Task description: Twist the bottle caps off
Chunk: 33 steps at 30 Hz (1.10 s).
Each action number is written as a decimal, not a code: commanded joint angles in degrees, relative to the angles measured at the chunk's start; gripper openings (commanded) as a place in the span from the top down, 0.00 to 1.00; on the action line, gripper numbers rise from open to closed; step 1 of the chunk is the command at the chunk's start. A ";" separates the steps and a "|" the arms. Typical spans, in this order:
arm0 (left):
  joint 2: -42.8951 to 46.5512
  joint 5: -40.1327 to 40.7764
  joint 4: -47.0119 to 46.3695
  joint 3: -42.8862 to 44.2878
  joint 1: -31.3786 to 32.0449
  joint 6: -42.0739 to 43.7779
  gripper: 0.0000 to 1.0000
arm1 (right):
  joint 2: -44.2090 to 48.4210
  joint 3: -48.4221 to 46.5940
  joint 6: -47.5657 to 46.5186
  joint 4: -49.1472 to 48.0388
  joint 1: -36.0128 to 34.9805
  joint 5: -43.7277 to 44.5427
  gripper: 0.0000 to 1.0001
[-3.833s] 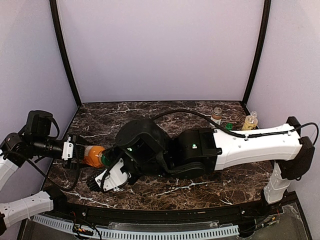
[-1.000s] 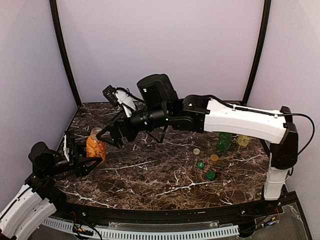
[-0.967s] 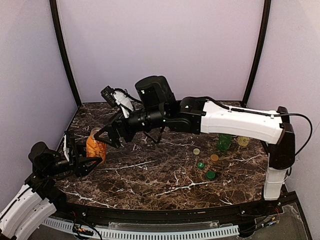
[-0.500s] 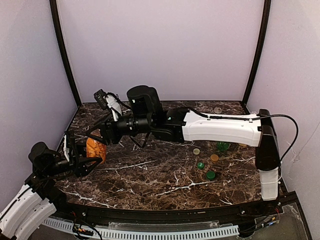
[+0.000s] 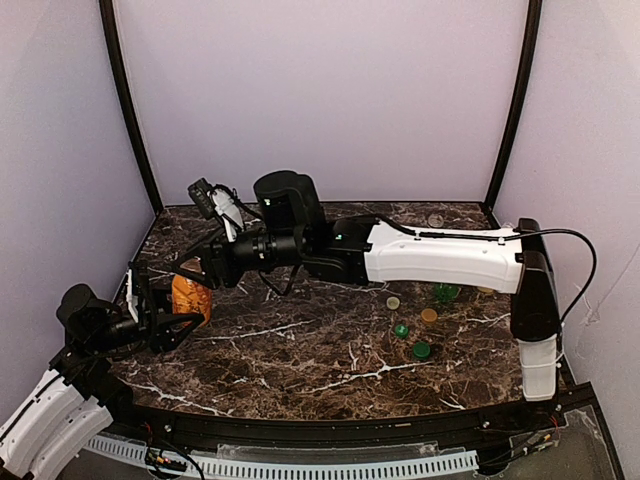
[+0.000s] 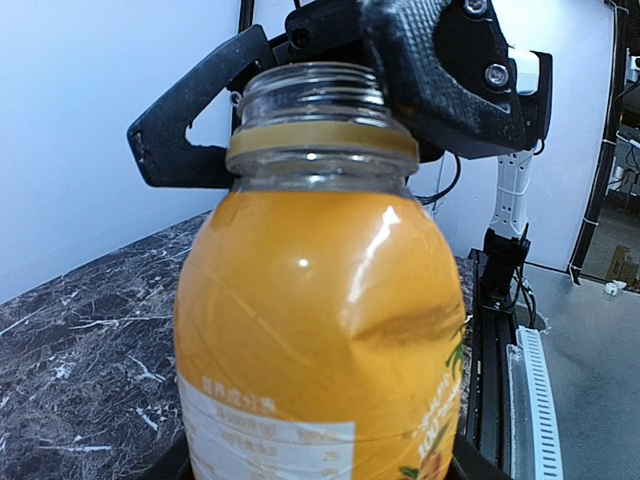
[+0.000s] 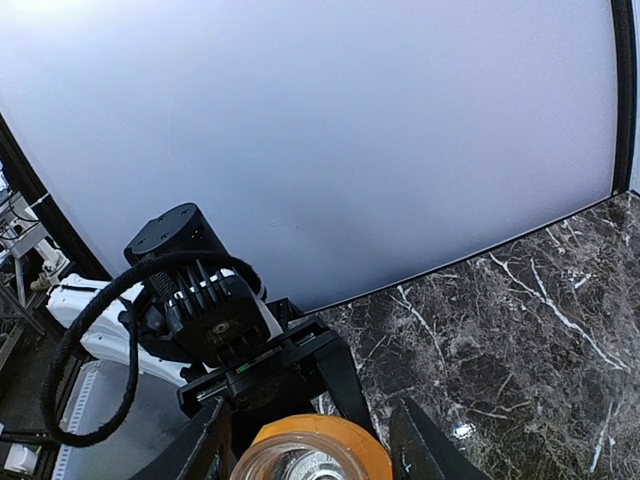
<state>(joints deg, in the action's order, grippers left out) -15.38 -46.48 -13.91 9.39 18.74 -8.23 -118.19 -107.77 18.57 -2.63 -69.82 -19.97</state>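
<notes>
The left gripper (image 5: 178, 312) grasps the orange bottle (image 6: 315, 330); only wrist views show its open neck; right gripper (image 7: 315, 445) grip unclear.

**What we cannot make out around the two grippers**

In the left gripper (image 5: 168, 310), the orange bottle (image 6: 315, 330) loses its base below the lower edge of the left wrist view, and its label print is too blurred for us to read. The right gripper (image 5: 188, 272) stands to either side of the bottle's neck, but we cannot tell whether its pads press the neck or sit just off it. Its own wrist view shows the fingertips but cuts off most of the bottle's mouth at the lower edge. From above, that gripper covers the neck. Well away from both grippers, the right arm (image 5: 440, 255) hides part of the green bottle (image 5: 444, 293), and the loose caps (image 5: 421, 350) nearby are too small to match to bottles.
</notes>
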 commanded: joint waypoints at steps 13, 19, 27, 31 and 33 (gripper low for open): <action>0.69 0.23 -1.56 -0.51 -0.33 -0.55 0.99 | -1.11 -1.20 0.23 1.90 -0.29 -1.43 1.00; 1.09 3.56 -0.35 -0.36 -0.37 -0.35 0.37 | 2.18 0.06 -4.58 5.97 0.14 2.83 1.00; 1.57 8.41 1.31 -0.25 -1.47 -0.11 0.01 | 13.26 11.05 -9.07 10.15 4.81 18.99 1.00; 1.23 9.84 1.78 -0.29 -2.63 0.26 0.01 | 18.89 20.73 -10.13 10.12 10.45 31.81 1.00; 0.69 10.24 1.86 -0.33 -3.18 0.56 0.01 | 20.80 26.10 -10.62 9.04 13.80 37.18 1.00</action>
<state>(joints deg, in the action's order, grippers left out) -14.31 -38.39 -13.13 9.26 16.67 -8.19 -101.16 -89.76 10.22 6.87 -61.73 1.43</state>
